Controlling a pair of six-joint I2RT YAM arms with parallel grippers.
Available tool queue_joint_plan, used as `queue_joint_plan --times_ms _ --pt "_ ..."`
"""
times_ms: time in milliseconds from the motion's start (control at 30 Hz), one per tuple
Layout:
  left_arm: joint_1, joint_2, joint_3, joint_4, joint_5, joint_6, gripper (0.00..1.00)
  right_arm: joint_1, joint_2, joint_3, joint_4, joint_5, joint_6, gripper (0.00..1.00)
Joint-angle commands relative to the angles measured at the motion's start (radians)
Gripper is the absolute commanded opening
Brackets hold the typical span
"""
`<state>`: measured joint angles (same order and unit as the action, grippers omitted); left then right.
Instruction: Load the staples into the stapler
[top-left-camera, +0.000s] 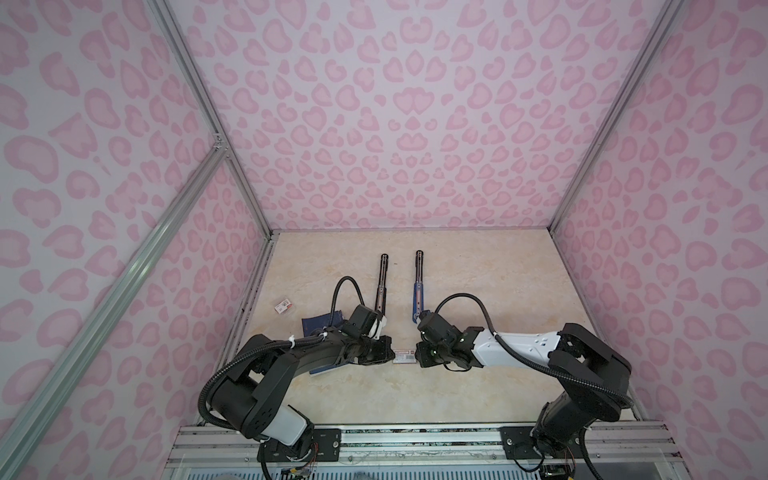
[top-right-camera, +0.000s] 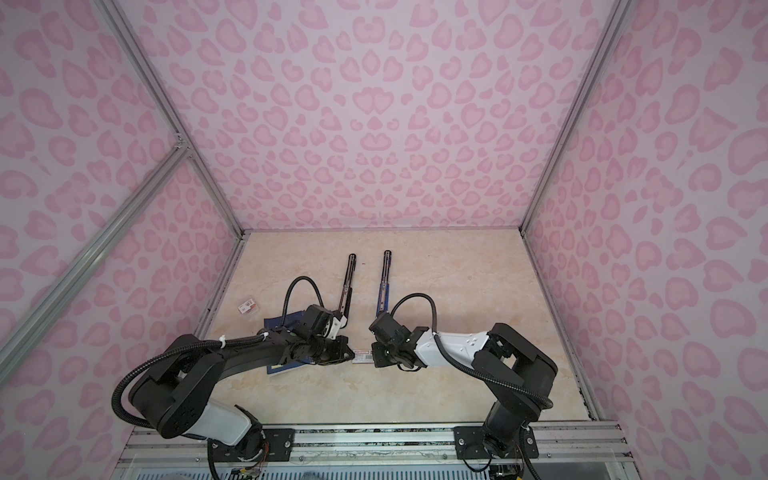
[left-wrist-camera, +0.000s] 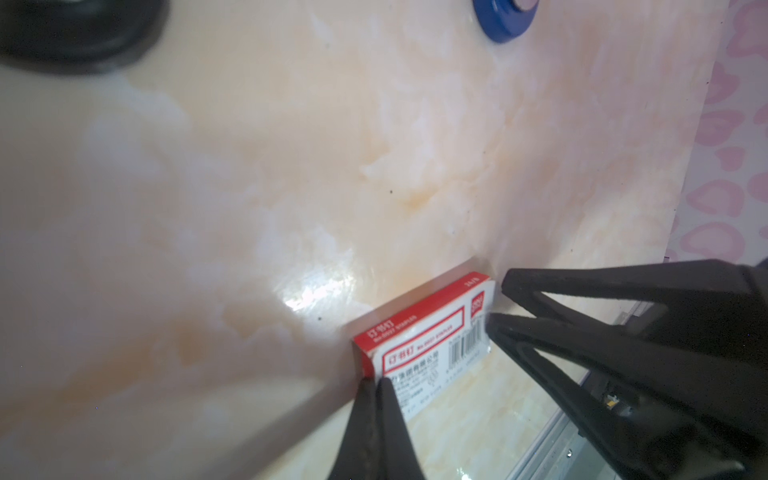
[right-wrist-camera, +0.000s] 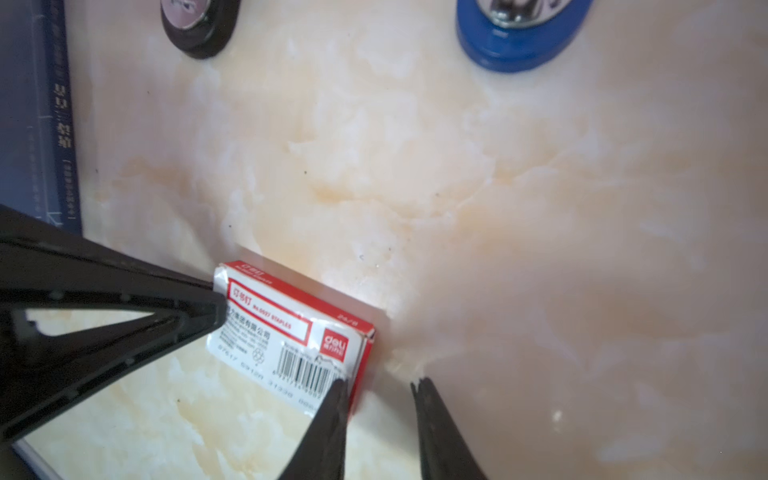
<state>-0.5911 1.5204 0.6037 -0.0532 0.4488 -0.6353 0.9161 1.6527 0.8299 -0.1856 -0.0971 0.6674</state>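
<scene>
We look down on a glossy beige marble-patterned tabletop (top-left-camera: 478, 291), walled in by pink heart-spotted panels (top-left-camera: 395, 124) on silvery aluminium rails (top-left-camera: 200, 95). Towards the back lie a slim black stapler (top-left-camera: 383, 270) and a slim blue stapler (top-left-camera: 415, 296), both opened out long, side by side but apart. A small white-and-red cardboard box (top-left-camera: 284, 306) sits alone near the left edge. A dark blue book (top-left-camera: 322, 326) lies partly under the black left arm (top-left-camera: 291, 357). The left gripper (top-left-camera: 390, 355) and right gripper (top-left-camera: 419, 355) face each other, one at each end of a white-and-red barcoded cardboard box (top-left-camera: 405, 355) lying flat between them. We cannot tell from here how their jaws stand.
</scene>
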Motion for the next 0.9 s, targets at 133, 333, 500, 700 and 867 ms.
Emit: queue_joint_plan --times_ms 133,333,500,700,867 --pt "0.001 -0.002 -0.008 0.004 0.001 0.001 0.03 0.004 -0.006 0.006 -0.12 0.109 -0.039 0.29" --pt "0.0 -0.003 -0.011 0.006 0.001 -0.001 0.03 0.005 -0.057 0.013 -0.09 0.065 -0.024 0.35" --pt "0.001 -0.006 -0.01 0.003 0.002 -0.001 0.03 0.006 -0.073 0.014 -0.031 0.007 -0.011 0.45" --pt "0.0 -0.005 -0.008 0.001 0.0 -0.001 0.03 0.015 -0.025 0.034 -0.017 -0.001 -0.015 0.45" --pt "0.0 -0.004 -0.007 0.001 0.0 -0.003 0.03 0.023 0.017 0.053 -0.039 0.021 -0.024 0.41"
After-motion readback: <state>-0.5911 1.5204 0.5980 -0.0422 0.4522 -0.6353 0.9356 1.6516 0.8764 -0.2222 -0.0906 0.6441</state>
